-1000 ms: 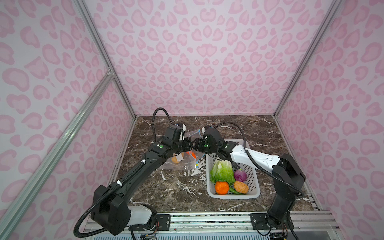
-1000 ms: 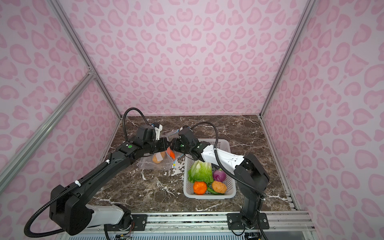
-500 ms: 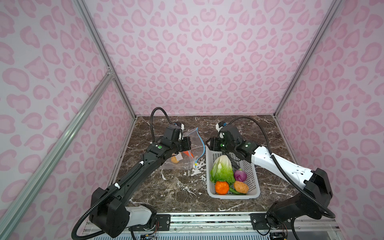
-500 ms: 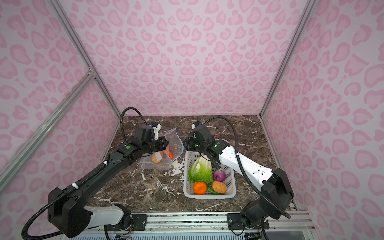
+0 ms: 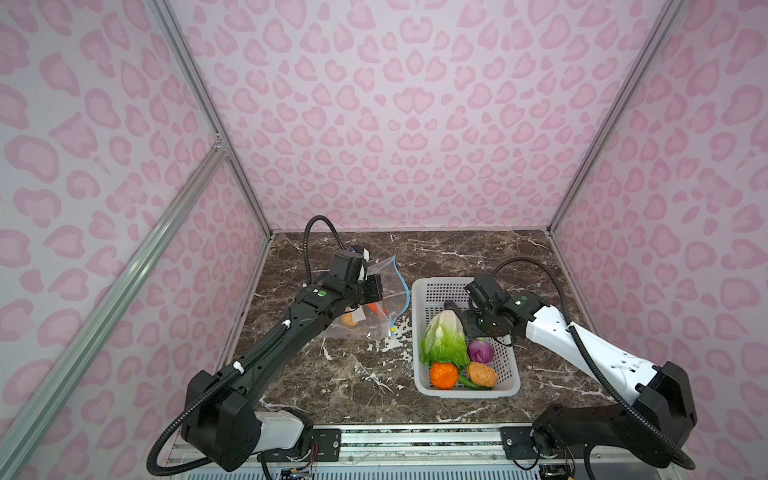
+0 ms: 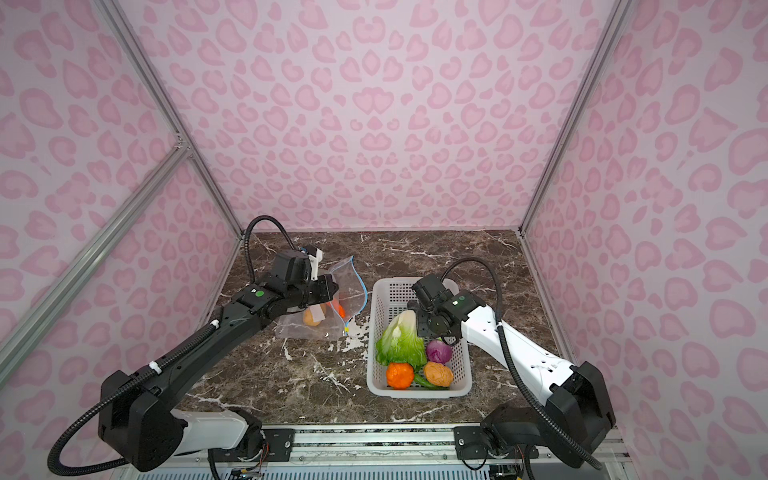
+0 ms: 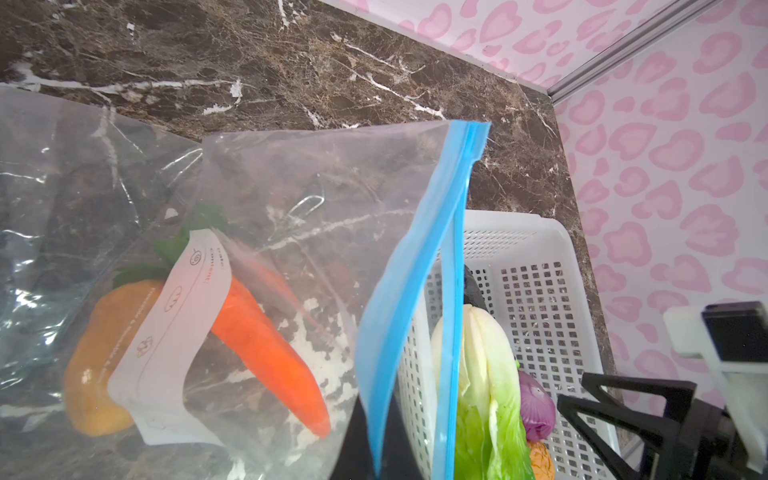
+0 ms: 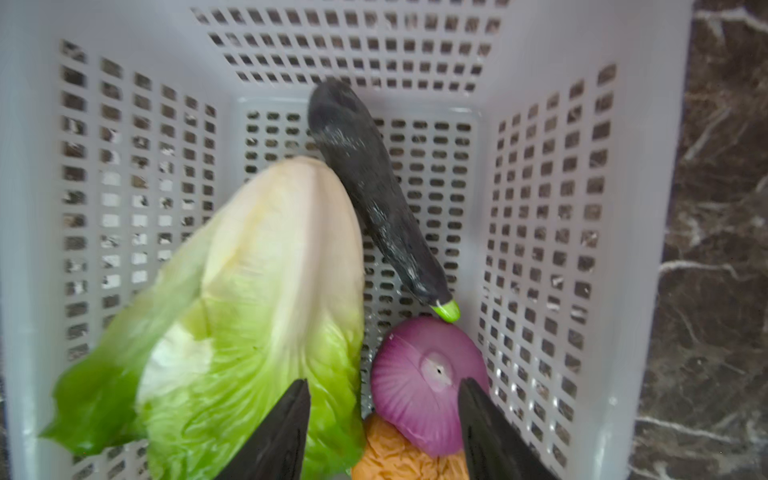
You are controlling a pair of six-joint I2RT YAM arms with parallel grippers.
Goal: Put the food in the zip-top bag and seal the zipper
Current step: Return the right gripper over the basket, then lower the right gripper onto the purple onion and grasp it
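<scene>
Right claw (image 8: 384, 386) has swung from zip-top bag (image 5: 395, 291) to basket (image 5: 457, 392), jaws apart over the purple onion (image 8: 428, 382), likely its next pick; left claw (image 5: 374, 287) pinches the bag.

both top views look down from high at the near side, facing far, and see the whole table (image 5: 353, 374). the left wrist view sits close to the bag (image 7: 316, 187), facing right toward the basket (image 7: 519, 224). the right wrist view looks into it from very near. all share the basket.
</scene>
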